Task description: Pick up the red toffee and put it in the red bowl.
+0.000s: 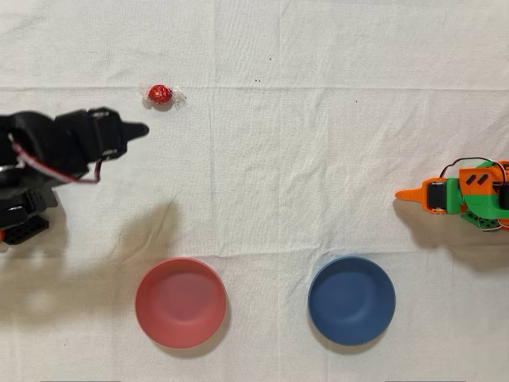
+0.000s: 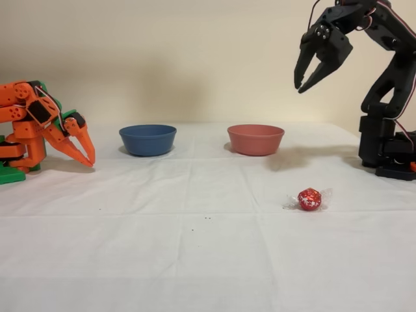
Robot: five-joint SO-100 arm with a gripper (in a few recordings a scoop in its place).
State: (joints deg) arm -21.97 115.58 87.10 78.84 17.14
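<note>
Overhead view, left to right. The black arm (image 1: 48,155) occupies the left edge, its gripper (image 1: 137,130) pointing right and held just below and to the left of the red toffee (image 1: 160,94). The toffee lies on the white cloth (image 1: 278,175) near the upper left, clear of the gripper and untouched. The red bowl (image 1: 180,302) sits lower down, well apart from the toffee and empty. The blue bowl (image 1: 351,300) stands to its right at the same level, also empty (the two bowls do not touch). The orange arm (image 1: 461,195) is idle at the right edge, its tip pointing left.

Fixed view, left to right. The orange arm (image 2: 42,127) rests at the left with its tip down at the cloth (image 2: 162,247). The blue bowl (image 2: 147,139) comes next, then the red bowl (image 2: 255,139), both upright at the back of the table. The toffee (image 2: 310,199) lies in front of and to the right of the red bowl, on the cloth, its clear twisted ends spread to either side. The gripper (image 2: 307,83) hangs high above the table, fingers pointing down with a plain gap between them: jaws apart, holding nothing. The black arm (image 2: 387,97) rises from its base at the right edge.
</note>
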